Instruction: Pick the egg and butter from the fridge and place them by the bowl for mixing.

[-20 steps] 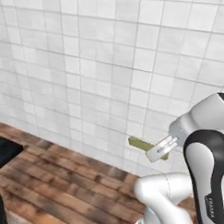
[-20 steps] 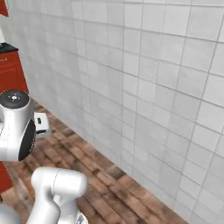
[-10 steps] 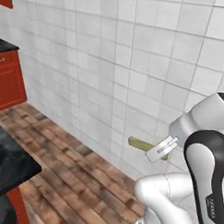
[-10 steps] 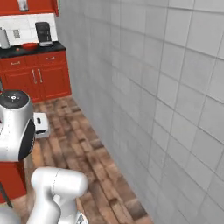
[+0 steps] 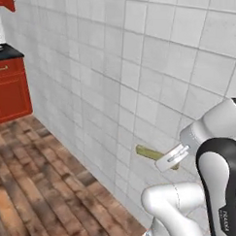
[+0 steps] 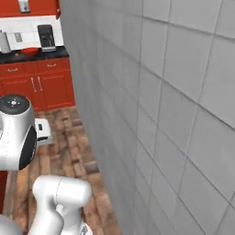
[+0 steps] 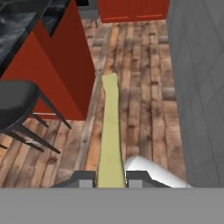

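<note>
Wall view shifted; butter (image 7: 109,131) between fingertips (image 7: 85,177).

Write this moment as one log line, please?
hand: shut on butter | butter: sticks out ahead, above wood floor | bowl: on far counter by coffee machine | wall: close beside arm

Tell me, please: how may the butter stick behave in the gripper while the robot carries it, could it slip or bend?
The butter sticks far out beyond the gripper, held at one end only, so it may droop or pivot if soft. It looks straight now, so probably stiff enough. Its smooth sides and narrow grip suggest it could slip under sudden turns.
</note>
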Motion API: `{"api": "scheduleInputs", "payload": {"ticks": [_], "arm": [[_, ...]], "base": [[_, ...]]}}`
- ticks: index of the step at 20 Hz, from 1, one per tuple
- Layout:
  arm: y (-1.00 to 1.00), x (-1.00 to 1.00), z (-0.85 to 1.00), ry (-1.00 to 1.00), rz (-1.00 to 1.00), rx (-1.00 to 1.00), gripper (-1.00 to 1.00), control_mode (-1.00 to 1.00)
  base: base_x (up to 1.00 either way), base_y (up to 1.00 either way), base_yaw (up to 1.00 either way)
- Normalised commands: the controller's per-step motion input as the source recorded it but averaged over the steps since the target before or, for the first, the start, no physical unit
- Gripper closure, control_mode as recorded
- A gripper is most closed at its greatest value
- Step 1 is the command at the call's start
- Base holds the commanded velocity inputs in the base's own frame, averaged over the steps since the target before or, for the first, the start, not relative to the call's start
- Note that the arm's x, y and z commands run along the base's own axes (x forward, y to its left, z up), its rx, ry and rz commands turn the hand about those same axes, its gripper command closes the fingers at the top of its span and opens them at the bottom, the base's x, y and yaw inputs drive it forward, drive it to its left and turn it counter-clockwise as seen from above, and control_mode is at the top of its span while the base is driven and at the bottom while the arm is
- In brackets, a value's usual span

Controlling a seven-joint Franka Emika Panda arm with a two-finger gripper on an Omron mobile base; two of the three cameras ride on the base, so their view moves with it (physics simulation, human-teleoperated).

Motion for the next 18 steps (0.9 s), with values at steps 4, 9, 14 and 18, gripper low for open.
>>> {"api": "scheduleInputs", "payload": {"ticks": [4, 9, 14, 18], "arm": [[0.00, 0.00, 0.00, 0.00, 0.00, 0.00, 1.00, 1.00], [0.00, 0.00, 0.00, 0.00, 0.00, 0.00, 1.00, 1.00], [0.00, 0.00, 0.00, 0.00, 0.00, 0.00, 1.00, 1.00], [0.00, 0.00, 0.00, 0.00, 0.00, 0.00, 1.00, 1.00]], "base": [[1.00, -0.06, 0.42], [1.00, 0.00, 0.41], [1.00, -0.10, 0.32], [1.00, -0.23, 0.23]]}}
